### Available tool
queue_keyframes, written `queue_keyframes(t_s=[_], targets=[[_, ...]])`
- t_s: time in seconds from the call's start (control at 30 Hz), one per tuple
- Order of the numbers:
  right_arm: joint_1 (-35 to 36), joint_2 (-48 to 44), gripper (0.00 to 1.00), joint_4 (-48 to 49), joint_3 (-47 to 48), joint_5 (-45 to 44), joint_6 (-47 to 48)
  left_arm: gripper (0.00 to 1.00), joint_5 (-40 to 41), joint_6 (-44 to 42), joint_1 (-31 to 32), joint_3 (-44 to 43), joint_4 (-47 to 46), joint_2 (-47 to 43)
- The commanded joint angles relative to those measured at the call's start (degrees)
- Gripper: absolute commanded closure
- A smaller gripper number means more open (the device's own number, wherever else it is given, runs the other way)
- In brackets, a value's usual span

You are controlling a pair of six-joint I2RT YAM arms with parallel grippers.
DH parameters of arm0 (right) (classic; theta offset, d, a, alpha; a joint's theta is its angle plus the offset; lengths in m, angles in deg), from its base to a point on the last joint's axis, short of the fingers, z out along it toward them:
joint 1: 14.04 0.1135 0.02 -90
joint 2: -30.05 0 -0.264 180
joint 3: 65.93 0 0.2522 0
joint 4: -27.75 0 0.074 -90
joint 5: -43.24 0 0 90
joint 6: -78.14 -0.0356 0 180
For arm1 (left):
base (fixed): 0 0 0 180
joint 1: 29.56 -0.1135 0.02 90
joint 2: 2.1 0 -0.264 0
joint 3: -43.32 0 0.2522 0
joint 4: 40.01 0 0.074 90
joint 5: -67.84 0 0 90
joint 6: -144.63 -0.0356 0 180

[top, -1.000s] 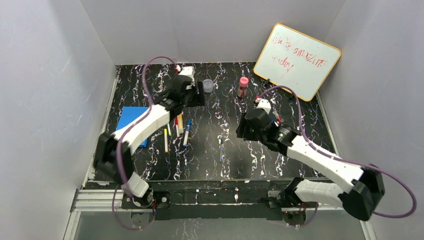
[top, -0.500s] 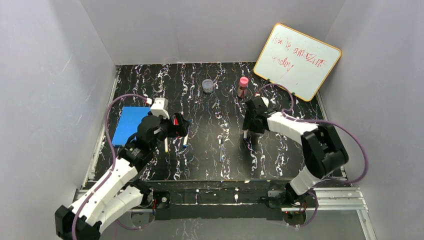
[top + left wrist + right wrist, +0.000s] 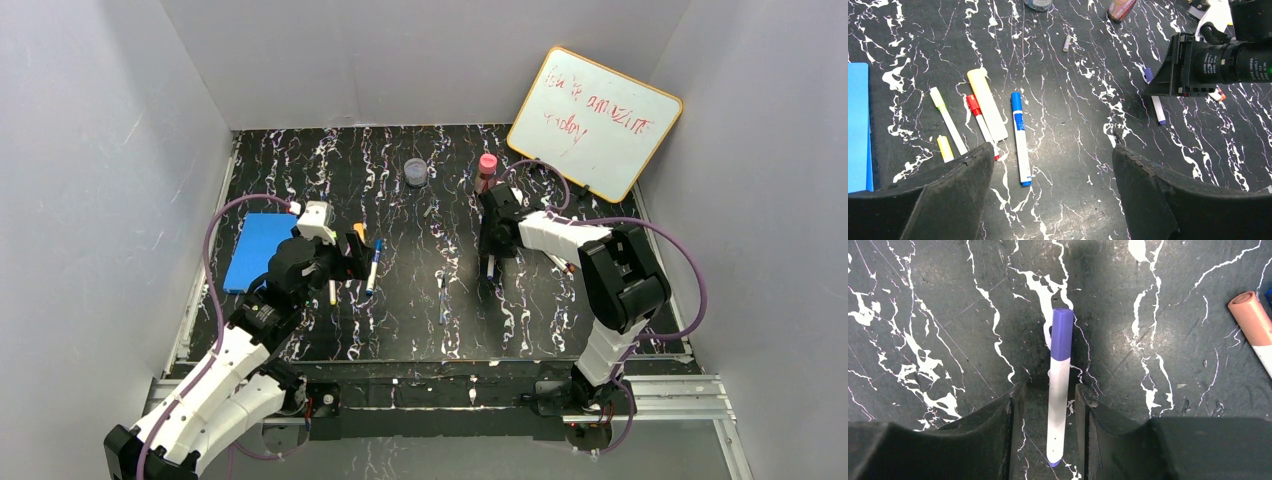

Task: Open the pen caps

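Note:
A white pen with a purple cap (image 3: 1062, 335) lies flat on the black marbled table. My right gripper (image 3: 1049, 390) is lowered over it, a finger on each side of the white barrel (image 3: 1058, 405). A thin gap shows on both sides, so it is open. Several pens lie side by side further left: a blue-capped one (image 3: 1018, 137), a yellow highlighter (image 3: 987, 110), a red-capped one (image 3: 980, 122) and a green-tipped one (image 3: 948, 120). My left gripper (image 3: 1053, 155) hovers wide open just left of the blue-capped pen, holding nothing.
A blue pad (image 3: 255, 250) lies at the left edge. A clear jar (image 3: 416, 172) and a pink-capped bottle (image 3: 486, 172) stand at the back, and a whiteboard (image 3: 594, 122) leans at the back right. An orange-capped pen (image 3: 1255, 322) lies right of my right gripper. A thin pen (image 3: 441, 298) lies mid-table.
My left arm has pulled back from the far middle to the pen cluster and its jaws have widened. My right gripper has swung onto the purple-capped pen, its jaws narrowing around it.

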Motion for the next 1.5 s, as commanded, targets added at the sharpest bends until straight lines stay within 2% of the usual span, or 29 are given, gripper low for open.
queue_keyframes(t_s=[0.0,0.17,0.43,0.47,0.53,0.63,0.67,0.7,0.73,0.8,0.87,0.97,1.27,1.47], targets=[[-0.1,-0.6,0.52,-1.6,-1.2,-1.8,1.5,0.16,0.5,-1.1,0.2,0.4,0.0,-0.4],[-0.1,-0.5,0.61,-1.3,-2.6,-1.5,2.1,0.18,0.6,-1.4,0.2,0.4,0.3,0.4],[-0.1,-2.2,0.97,-0.2,-6.2,0.8,3.1,0.19,0.8,-1.3,0.2,0.8,-0.2,1.0],[-0.1,-4.0,0.99,-0.4,-6.2,1.2,3.2,0.19,0.3,-1.1,0.2,0.9,-0.6,1.1],[-0.1,-11.7,0.99,0.5,-6.6,5.7,3.3,0.17,-2.9,1.4,0.2,1.5,-3.6,1.8],[1.2,-28.7,0.99,8.9,-11.3,25.9,4.9,0.10,-12.0,10.5,0.2,-3.1,-7.0,4.7],[2.5,-34.1,0.99,11.2,-12.6,32.7,5.8,0.08,-13.6,13.9,0.3,-5.4,-11.0,6.3],[4.0,-38.1,0.99,12.9,-14.1,35.4,5.9,0.07,-15.6,16.5,0.3,-6.4,-14.3,7.9],[5.8,-43.1,0.99,16.6,-16.2,37.0,5.3,0.05,-20.3,20.8,0.3,-6.6,-20.3,11.3],[9.2,-47.9,0.99,23.4,-19.6,39.2,4.0,0.09,-28.0,29.5,0.9,-6.2,-32.7,18.1],[10.4,-49.5,0.99,26.7,-21.3,40.5,2.7,0.13,-30.5,31.8,2.5,-8.0,-35.1,22.6],[10.7,-51.0,0.99,31.4,-23.6,41.3,0.1,0.16,-32.2,32.5,4.0,-9.2,-35.1,25.0],[11.0,-51.5,0.99,37.9,-26.1,40.6,-3.9,0.23,-32.9,32.8,5.1,-8.6,-35.1,24.0],[11.0,-52.3,0.99,39.1,-26.5,39.2,-5.4,0.34,-34.0,33.1,5.7,-8.6,-36.0,24.3]])
